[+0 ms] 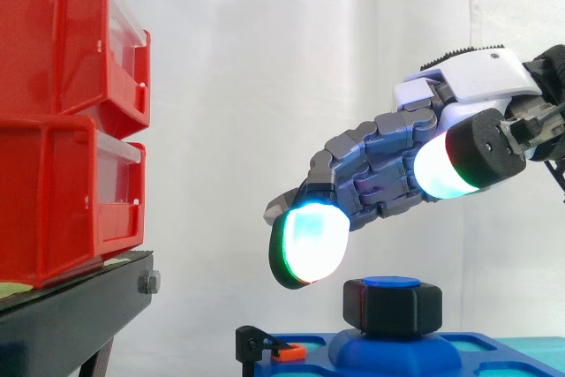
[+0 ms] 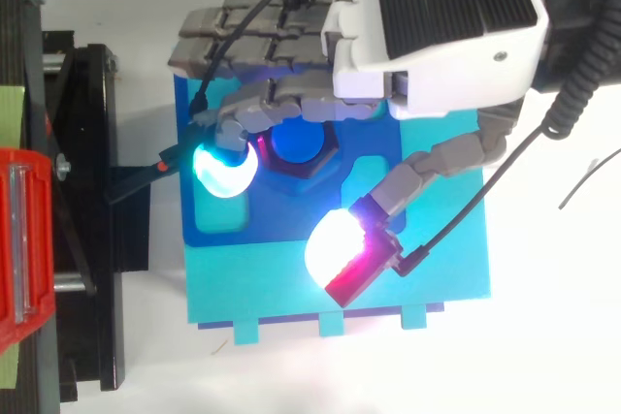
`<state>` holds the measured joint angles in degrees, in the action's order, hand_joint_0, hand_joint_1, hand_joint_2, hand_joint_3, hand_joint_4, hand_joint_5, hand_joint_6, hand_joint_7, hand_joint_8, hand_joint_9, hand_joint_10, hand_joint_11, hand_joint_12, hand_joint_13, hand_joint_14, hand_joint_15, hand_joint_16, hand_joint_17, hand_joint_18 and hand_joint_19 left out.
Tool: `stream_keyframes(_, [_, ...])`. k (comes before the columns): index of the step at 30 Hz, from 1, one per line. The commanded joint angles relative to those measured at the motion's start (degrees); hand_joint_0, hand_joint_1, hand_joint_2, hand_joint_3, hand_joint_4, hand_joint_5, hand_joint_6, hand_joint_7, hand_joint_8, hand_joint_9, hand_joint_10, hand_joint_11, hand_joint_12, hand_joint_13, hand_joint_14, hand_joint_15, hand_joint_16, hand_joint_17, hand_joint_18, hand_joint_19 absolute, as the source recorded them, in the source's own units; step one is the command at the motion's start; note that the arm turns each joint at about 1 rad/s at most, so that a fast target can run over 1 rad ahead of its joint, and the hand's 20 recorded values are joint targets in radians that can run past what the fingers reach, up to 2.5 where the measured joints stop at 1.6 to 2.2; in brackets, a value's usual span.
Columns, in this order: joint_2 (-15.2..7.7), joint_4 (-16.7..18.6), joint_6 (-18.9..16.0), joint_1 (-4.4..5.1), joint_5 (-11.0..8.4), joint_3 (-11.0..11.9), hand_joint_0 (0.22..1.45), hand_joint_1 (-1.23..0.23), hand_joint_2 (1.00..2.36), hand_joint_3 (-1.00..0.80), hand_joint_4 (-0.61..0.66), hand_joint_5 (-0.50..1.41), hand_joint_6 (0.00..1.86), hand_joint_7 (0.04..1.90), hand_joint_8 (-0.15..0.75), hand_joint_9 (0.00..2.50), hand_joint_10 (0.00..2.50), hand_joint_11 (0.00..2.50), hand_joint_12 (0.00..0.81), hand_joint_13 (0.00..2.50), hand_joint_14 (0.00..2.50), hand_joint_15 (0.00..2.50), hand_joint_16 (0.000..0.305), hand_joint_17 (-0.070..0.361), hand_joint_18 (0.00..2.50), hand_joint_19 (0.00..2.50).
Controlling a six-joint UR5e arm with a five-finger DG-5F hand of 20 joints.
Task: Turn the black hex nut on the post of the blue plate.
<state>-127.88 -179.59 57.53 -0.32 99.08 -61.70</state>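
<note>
The black hex nut (image 1: pixel 393 308) sits on the blue post (image 2: pixel 296 143) at the middle of the blue plate (image 2: pixel 277 215). My hand (image 1: pixel 397 156) hovers just above the nut, coming in from the right, and its back (image 2: pixel 437 16) covers the plate's far side in the top view. Its fingers are loosely bent and spread. One glowing fingertip (image 1: pixel 305 245) hangs left of the nut and slightly above it. Another glowing pad (image 2: pixel 340 244) lies over the plate's near part. Nothing is between the fingers, and they are clear of the nut.
Two stacked red bins (image 1: pixel 62 121) rest on a black stand (image 1: pixel 71 315) at the left. A small black clamp with an orange piece (image 1: pixel 269 346) sits at the plate's left edge. The plate lies on a cyan base (image 2: pixel 446 259).
</note>
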Motion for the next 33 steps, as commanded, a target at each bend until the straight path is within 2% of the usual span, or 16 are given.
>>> stream_keyframes(1, [0.0,0.21,0.21,0.15,-0.38,0.0,0.43,-0.46,1.0,-0.5,0.18,-0.24,0.5,0.87,0.231,0.0,0.0,0.0,0.344,0.0,0.0,0.0,0.045,0.101,0.0,0.0])
stream_keyframes(7, [-2.55,2.05,-1.2,0.24,-0.11,0.44,0.43,-0.46,1.0,-0.5,0.18,-0.24,0.5,0.87,0.231,0.0,0.0,0.0,0.343,0.0,0.0,0.0,0.045,0.101,0.0,0.0])
stream_keyframes(10, [-2.46,1.79,-2.51,0.06,0.24,0.79,0.43,-0.46,1.0,-0.5,0.18,-0.24,0.5,0.87,0.231,0.0,0.0,0.0,0.343,0.0,0.0,0.0,0.045,0.101,0.0,0.0])
stream_keyframes(14, [-2.55,0.38,-1.9,-0.38,0.59,1.58,0.43,-0.46,1.0,-0.5,0.18,-0.24,0.5,0.87,0.232,0.0,0.0,0.0,0.342,0.0,0.0,0.0,0.045,0.101,0.0,0.0])
stream_keyframes(24, [-2.55,-0.06,-1.81,-0.82,1.38,1.14,0.43,-0.45,1.0,-0.5,0.18,-0.24,0.5,0.87,0.232,0.0,0.0,0.0,0.343,0.0,0.0,0.0,0.045,0.101,0.0,0.0])
stream_keyframes(33, [-2.55,-0.32,-1.02,-1.96,2.96,1.14,0.43,-0.45,1.0,-0.5,0.18,-0.24,0.5,0.87,0.231,0.0,0.0,0.0,0.344,0.0,0.0,0.0,0.045,0.101,0.0,0.0])
